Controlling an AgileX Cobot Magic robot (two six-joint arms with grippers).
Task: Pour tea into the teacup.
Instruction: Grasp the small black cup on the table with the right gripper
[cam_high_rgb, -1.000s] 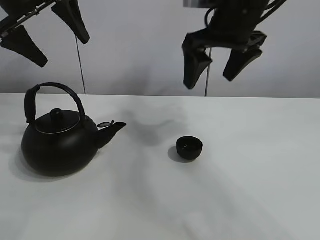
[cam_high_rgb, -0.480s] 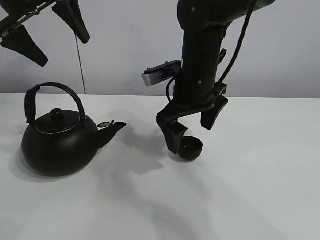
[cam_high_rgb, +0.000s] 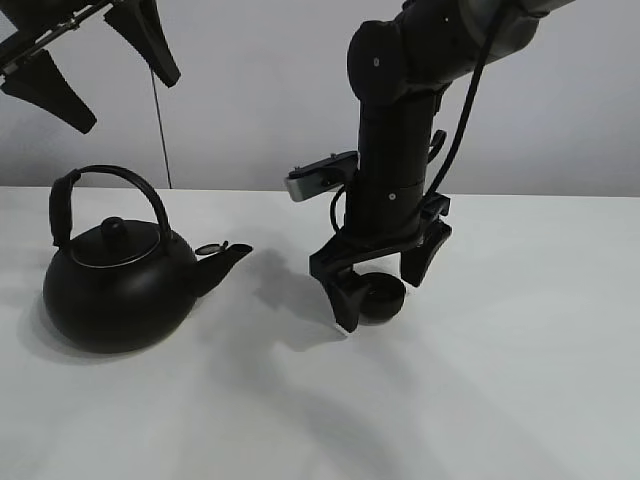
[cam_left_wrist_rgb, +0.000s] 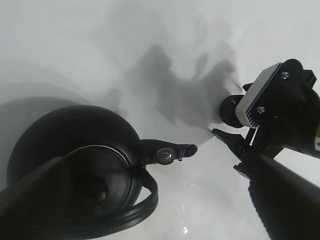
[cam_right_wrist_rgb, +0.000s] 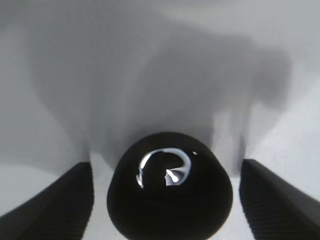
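The tiny black teacup (cam_high_rgb: 383, 299) stands on the white table right of centre; it also fills the low middle of the right wrist view (cam_right_wrist_rgb: 169, 192). My right gripper (cam_high_rgb: 380, 282) is open and down at the table, one finger on each side of the cup, not closed on it. The black kettle (cam_high_rgb: 118, 284) with arched handle stands at the left, spout pointing right toward the cup; it also shows in the left wrist view (cam_left_wrist_rgb: 80, 165). My left gripper (cam_high_rgb: 100, 65) is open and empty, held high above the kettle.
The white table (cam_high_rgb: 500, 380) runs to a grey back wall. A thin dark cable (cam_high_rgb: 160, 130) hangs behind the kettle. The right arm's wrist camera block (cam_high_rgb: 320, 172) sticks out to the left above the cup.
My right arm has come down from high above to the table, and its open fingers now straddle the teacup. The kettle, cup and left gripper have not moved.
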